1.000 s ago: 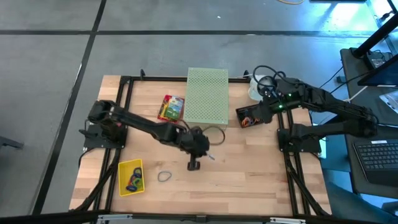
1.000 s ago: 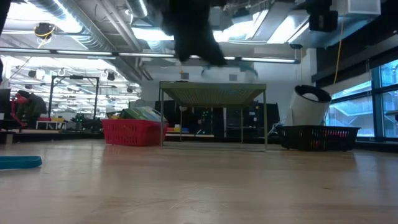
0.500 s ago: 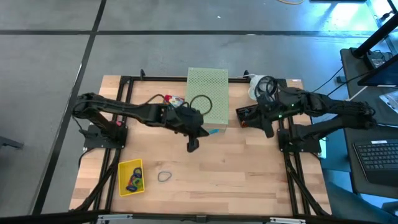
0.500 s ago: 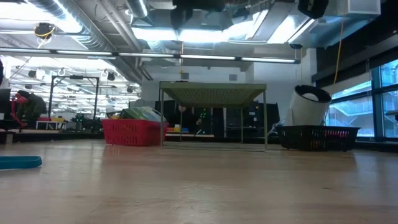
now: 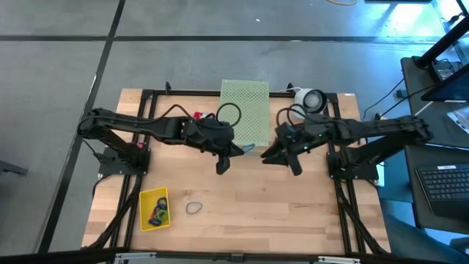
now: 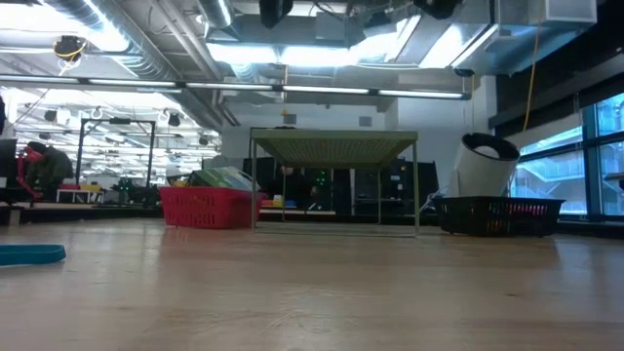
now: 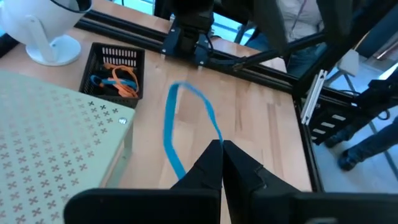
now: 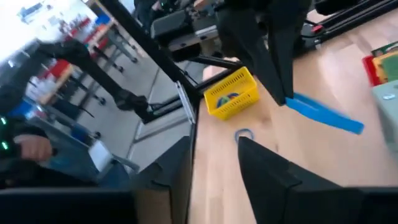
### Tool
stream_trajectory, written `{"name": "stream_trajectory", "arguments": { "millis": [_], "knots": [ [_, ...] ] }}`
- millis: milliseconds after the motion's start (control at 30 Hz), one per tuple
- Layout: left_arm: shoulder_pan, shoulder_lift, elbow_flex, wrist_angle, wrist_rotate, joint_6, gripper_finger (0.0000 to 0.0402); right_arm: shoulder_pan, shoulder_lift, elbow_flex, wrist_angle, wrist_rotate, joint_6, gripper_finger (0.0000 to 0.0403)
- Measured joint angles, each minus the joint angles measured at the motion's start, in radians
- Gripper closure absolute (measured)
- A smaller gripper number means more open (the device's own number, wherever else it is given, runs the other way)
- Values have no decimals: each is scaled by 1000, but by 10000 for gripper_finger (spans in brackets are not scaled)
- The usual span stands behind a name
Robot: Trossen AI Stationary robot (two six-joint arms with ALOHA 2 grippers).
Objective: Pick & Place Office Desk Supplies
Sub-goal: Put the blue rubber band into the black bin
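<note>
Wooden tabletop [image 5: 293, 213] inside a black frame, grey floor around it; low view looks level across the boards to a lit workshop beyond. Largest thing on it: pale green perforated box [image 5: 244, 111] at the far middle. Left arm reaches in to the box's near edge; left gripper [image 7: 221, 152] is clenched on a blue rubber band [image 7: 186, 124], which sticks out ahead of the pinched tips above bare wood, close beside the box. Right arm comes in opposite, right gripper [image 8: 214, 162] parted, nothing seen between the fingers, aimed toward the left gripper and its band. Yellow bin [image 5: 154, 208] at the near left corner already holds coloured bands; black basket [image 7: 115, 71] on the right side holds orange and blue ones. One loose loop [image 5: 193, 208] lies flat on the wood just beside the yellow bin. Handling, as a judgement: bands are near weightless, soft and stretchy, they flop and can snag or spring off a finger; best pinched across a single strand, clear of the tabletop. Left wrist view alone shows the held band's full loop and the basket's contents; in the high view the band shows only as a bluish scrap, and the low view misses both grippers' tips.
</note>
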Motion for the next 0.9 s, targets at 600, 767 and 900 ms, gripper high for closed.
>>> {"name": "stream_trajectory", "arguments": {
  "millis": [600, 767, 900],
  "knots": [
    [-1, -13, 0, 2, 95, -63, 400, -16, 30, 90, 109, -13, -387, 191],
    [-1, -13, 0, 37, 137, -100, 400, -17, 43, 136, -66, -15, -577, 220],
    [-1, -13, 0, 116, 180, -148, 400, -19, 68, 160, -199, 56, -698, 240]
  ]
}}
